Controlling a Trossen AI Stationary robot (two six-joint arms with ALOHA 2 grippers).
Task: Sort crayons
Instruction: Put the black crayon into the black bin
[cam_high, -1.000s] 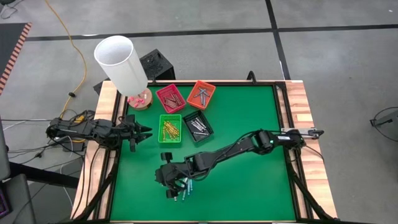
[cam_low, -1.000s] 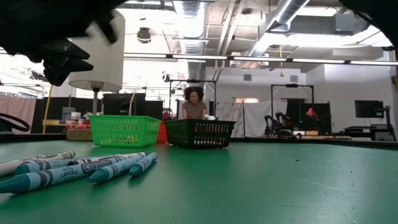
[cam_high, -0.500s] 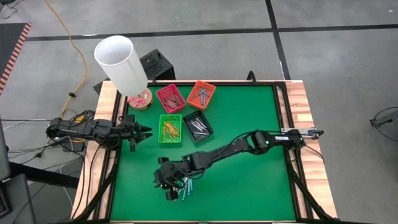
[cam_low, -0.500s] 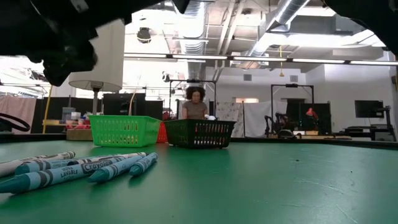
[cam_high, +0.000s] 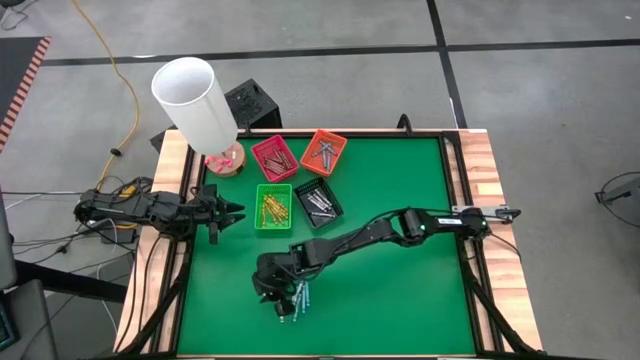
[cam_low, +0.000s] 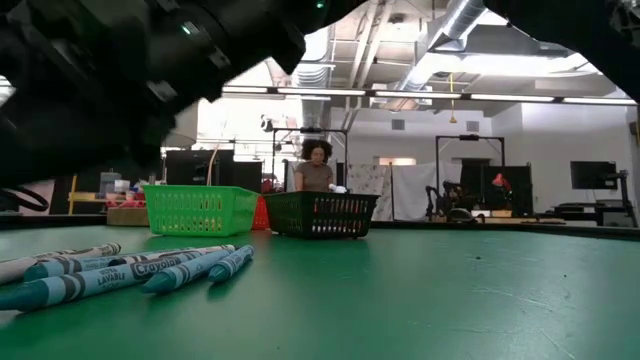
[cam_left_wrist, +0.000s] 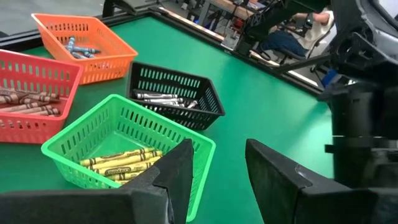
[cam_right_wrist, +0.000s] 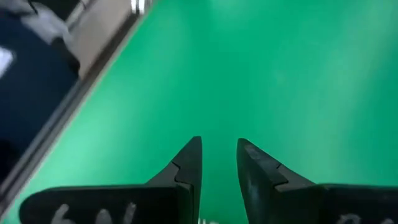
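Swinging back over the loose blue crayons (cam_high: 298, 299) near the surface's front edge, the right gripper (cam_high: 270, 283) hangs empty, fingers narrowly parted, likely lining up a pick; left gripper (cam_high: 236, 212) waits, parted.

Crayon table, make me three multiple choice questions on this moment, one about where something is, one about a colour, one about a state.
1. Where do the loose crayons lie?
A. On the mat near its front edge, under the right gripper
B. Inside the orange tray
C. On the wooden rim

2. What colour is the tray holding the yellow crayons?
A. Black
B. Green
C. Red

3. How does the left gripper stand?
A. Shut on a crayon
B. Open and empty
C. Shut on a tray

Answers: 1 A, the high view shows them on bare mat beside the right gripper. 2 B, the green tray holds them. 3 B, the left wrist view shows a gap between its fingers with nothing in it.
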